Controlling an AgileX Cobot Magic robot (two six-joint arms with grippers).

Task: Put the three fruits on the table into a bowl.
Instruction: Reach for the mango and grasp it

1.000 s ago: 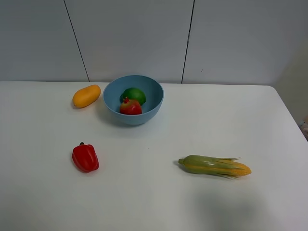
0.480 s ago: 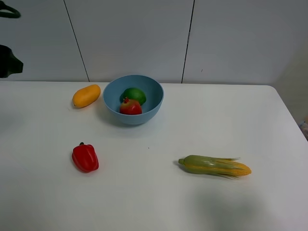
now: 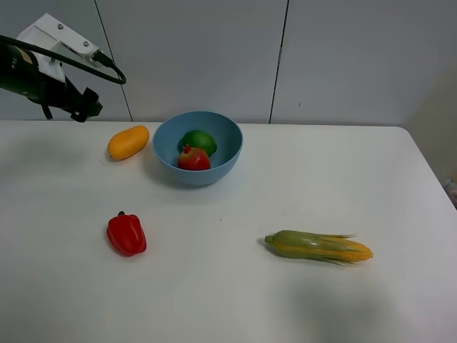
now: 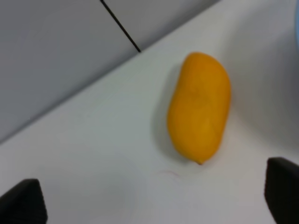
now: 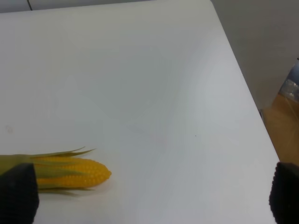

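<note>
The light-blue bowl (image 3: 230, 161) stands at the back middle of the white table (image 3: 300, 186). The green lime (image 3: 199, 140) and the red pomegranate (image 3: 193, 158) lie inside it. The orange-yellow mango (image 3: 128, 142) lies on the table just left of the bowl, and it also shows in the left wrist view (image 4: 200, 109). My left gripper (image 3: 84, 107) hovers above and to the left of the mango, open and empty (image 4: 153, 200). My right gripper (image 5: 150, 193) is open and empty over the table's right part, and it is out of the exterior view.
A red bell pepper (image 3: 126, 234) lies at the front left. A husked corn cob (image 3: 318, 246) lies at the front right, and its tip shows in the right wrist view (image 5: 70, 172). The table's right edge (image 5: 243, 88) is close to the right gripper.
My left arm has come into the exterior view from the upper left and moved right toward the mango. The fruits, bowl, pepper and corn have not moved.
</note>
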